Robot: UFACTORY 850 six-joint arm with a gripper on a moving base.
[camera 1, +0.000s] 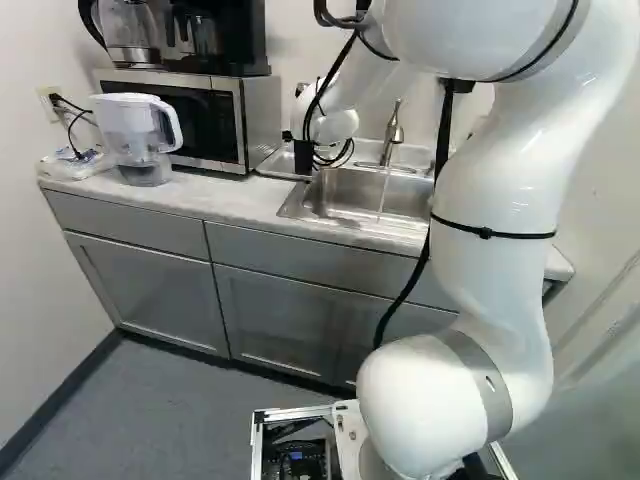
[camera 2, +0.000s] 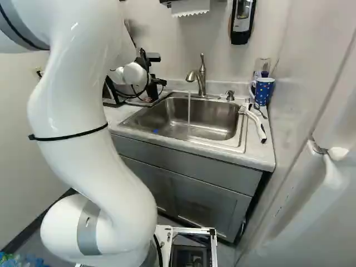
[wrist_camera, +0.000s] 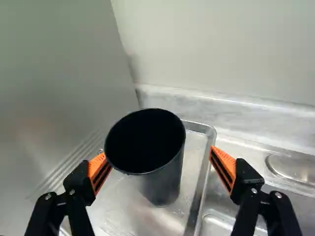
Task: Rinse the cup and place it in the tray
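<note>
I've got the end effector (wrist_camera: 158, 158) wide open, holding nothing, its fingers either side of the black cup (wrist_camera: 162, 186) upright in the metal tray (wrist_camera: 202, 182), likely for rim clearance.

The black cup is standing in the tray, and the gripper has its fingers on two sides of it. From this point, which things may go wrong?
One orange pad is very near the cup, so a sideways retreat of the open gripper might tip it.
The tray lies close beside the microwave; that finger could scrape the microwave's side.
Water is running from the faucet and would be wasted if nobody closes it.
</note>
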